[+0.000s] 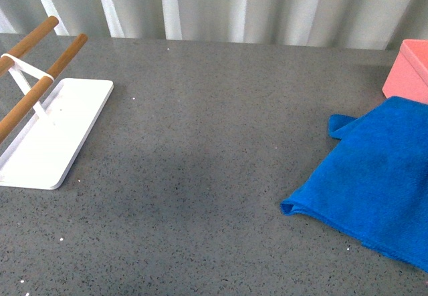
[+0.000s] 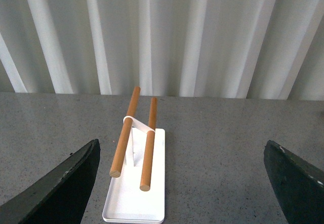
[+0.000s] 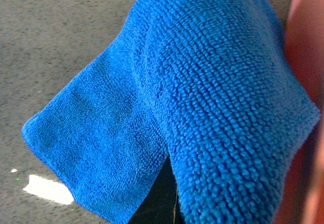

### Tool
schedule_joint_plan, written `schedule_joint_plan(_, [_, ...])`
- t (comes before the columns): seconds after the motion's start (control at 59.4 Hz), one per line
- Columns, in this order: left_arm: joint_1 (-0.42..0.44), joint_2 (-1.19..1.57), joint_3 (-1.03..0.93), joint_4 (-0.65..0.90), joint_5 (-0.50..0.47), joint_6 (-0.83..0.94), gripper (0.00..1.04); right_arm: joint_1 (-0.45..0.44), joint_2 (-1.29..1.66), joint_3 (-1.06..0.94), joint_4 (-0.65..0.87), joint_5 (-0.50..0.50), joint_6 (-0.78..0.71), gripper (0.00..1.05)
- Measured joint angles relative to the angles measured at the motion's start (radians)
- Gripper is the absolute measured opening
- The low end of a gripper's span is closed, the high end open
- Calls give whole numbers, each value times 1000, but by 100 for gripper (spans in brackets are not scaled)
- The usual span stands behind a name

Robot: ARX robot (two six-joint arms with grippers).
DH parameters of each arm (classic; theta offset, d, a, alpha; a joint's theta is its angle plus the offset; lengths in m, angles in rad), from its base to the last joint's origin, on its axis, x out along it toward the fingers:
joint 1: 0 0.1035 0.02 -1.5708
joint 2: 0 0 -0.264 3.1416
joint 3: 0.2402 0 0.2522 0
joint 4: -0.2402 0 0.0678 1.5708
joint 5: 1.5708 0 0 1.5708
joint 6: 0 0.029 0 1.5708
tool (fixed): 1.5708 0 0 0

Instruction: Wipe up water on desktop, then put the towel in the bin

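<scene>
The bright blue towel (image 1: 374, 176) is at the right edge of the front view, draped and partly raised over the dark grey desktop (image 1: 214, 142). Its upper edge reaches the salmon-pink bin (image 1: 411, 72) at the far right. In the right wrist view the towel (image 3: 202, 82) fills most of the picture and covers my right gripper (image 3: 161, 199), which is shut on it; only a dark sliver of the gripper shows. The bin wall (image 3: 306, 42) is close beside the cloth. My left gripper (image 2: 177, 193) is open above bare desktop, one dark finger (image 2: 55, 188) at each side. No water shows.
A flat white tray (image 1: 73, 119) with two wooden rods (image 1: 40, 85) stands at the left of the desktop, and the left wrist view looks along the tray (image 2: 157, 198). A pleated white curtain hangs behind the desk. A bright white patch (image 3: 48, 188) lies on the desktop below the towel.
</scene>
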Motion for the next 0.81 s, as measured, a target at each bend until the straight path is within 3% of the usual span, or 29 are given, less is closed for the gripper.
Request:
schedule_joint_plan(0.252, [0,0,0,0,0,0,98,-28,83,93,78,26,-60,3])
schedule_joint_plan(0.555, [0,0,0,0,0,0,98,129,87,352,111,113,-63,3])
schedule_joint_plan(0.808, [0,0,0,0,0,0,98,22,-48,490,-7,190,-63,3])
